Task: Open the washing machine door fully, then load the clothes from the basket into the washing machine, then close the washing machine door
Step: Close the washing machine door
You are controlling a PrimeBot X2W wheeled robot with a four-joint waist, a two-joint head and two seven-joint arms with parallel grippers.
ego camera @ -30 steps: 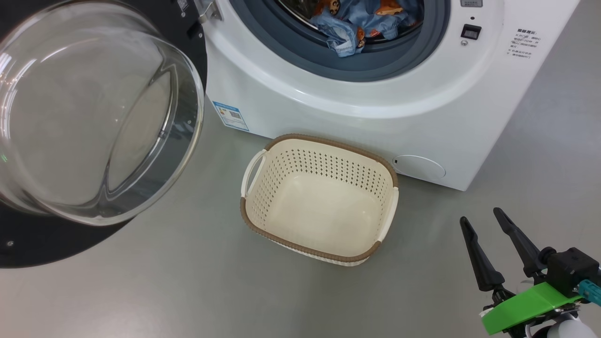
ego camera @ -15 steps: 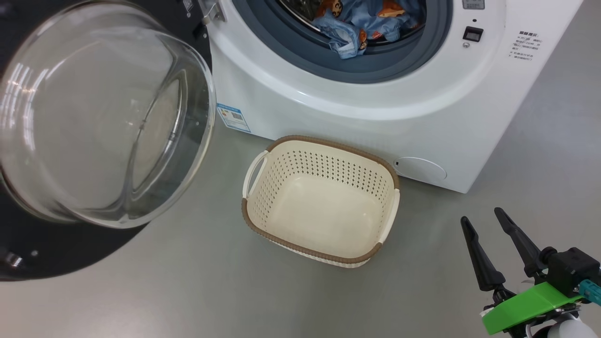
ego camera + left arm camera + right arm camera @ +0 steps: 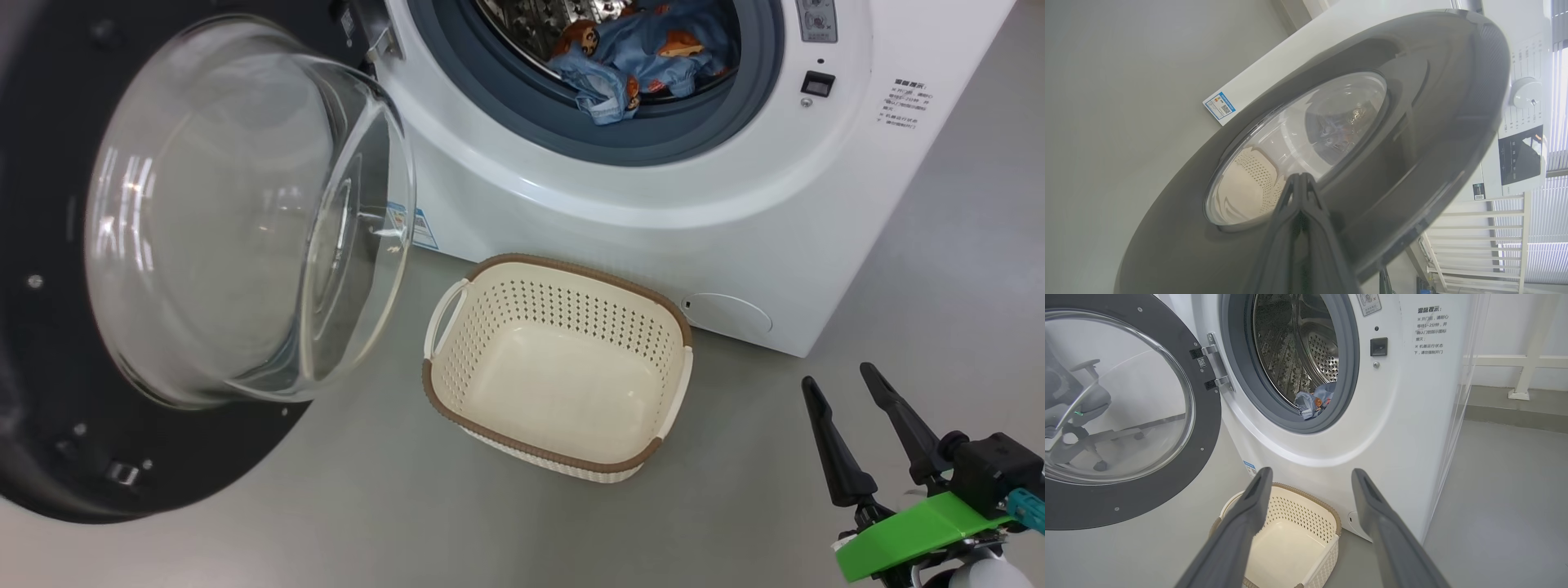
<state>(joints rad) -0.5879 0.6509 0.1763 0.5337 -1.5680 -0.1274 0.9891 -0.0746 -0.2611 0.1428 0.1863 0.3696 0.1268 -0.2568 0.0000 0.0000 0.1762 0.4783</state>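
Two of the three steps look done to me: the washing machine door (image 3: pixel 204 245) is swung open on the left, and the basket (image 3: pixel 571 306), on the floor right in front of the washing machine (image 3: pixel 620 220), is empty. The clothes (image 3: pixel 633 61) sit in the drum (image 3: pixel 1306 347), one bit hanging onto the grey gasket (image 3: pixel 653 143). Only closing is left.

Left gripper (image 3: pixel 1300 179) is clenched on nothing, tips right up at the door's outer face; can't tell if it's touching. Right gripper (image 3: pixel 837 374) hangs spread wide and empty, well off to the basket's right.

Smooth grey floor (image 3: pixel 367 506), white railing (image 3: pixel 1527 363) behind, window blinds (image 3: pixel 1560 134) too.
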